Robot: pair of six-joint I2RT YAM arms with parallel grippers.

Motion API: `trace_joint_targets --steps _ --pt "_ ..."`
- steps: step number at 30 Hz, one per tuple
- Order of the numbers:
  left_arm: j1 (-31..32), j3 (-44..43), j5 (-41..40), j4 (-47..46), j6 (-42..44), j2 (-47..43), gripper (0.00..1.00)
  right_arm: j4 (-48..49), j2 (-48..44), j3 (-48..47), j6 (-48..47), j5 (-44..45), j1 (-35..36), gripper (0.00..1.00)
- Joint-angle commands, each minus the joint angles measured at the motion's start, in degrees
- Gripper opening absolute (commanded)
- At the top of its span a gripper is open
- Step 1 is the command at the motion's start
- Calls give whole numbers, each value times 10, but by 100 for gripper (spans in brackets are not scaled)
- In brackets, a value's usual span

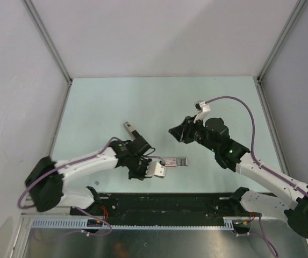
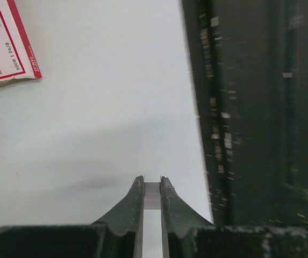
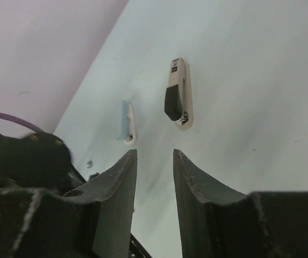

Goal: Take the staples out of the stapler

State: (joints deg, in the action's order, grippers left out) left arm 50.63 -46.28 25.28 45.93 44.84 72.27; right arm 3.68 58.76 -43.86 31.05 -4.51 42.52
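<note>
Tabletop [image 2: 89,134] meets black rail [image 2: 250,107] beside left gripper [image 2: 152,184] pinching staples [image 2: 152,196].

Counter [image 1: 159,102]: pale mint-green, flat and matte, walled on three sides, with a black strip [image 1: 164,203] along the near edge where my arms are bolted. Item one: stapler [image 3: 178,94], lying flat left of centre, with a pale oblong shell and a black part at one end. Item two: a smaller pale-blue piece [image 3: 126,122], lying just beside the stapler, not touching it. Item three: a flat red, white and grey box [image 1: 175,161], face up near the black strip, apart from the stapler. Item four: a tiny dark speck [image 1: 87,187] at my near left.
</note>
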Motion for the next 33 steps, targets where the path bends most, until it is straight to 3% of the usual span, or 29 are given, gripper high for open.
trace_joint_targets --steps 1,12,19,26,30,33 --pt "31 -3 -138 -112 3 86 0 -30 -1 -32 -17 44 1 37" --pt "116 -9 -199 -188 -25 175 2 -57 5 -33 -20 45 -1 38" --pt "133 9 -187 -188 -33 169 37 -69 6 -37 -20 45 -5 43" --pt "134 8 -167 -161 -40 97 71 -79 15 -44 -23 41 -5 48" --pt "127 -19 -151 -112 -47 14 78 -98 35 -56 -30 34 -3 51" --pt "64 -84 -109 -58 -64 -54 79 -118 65 -73 -45 36 22 52"
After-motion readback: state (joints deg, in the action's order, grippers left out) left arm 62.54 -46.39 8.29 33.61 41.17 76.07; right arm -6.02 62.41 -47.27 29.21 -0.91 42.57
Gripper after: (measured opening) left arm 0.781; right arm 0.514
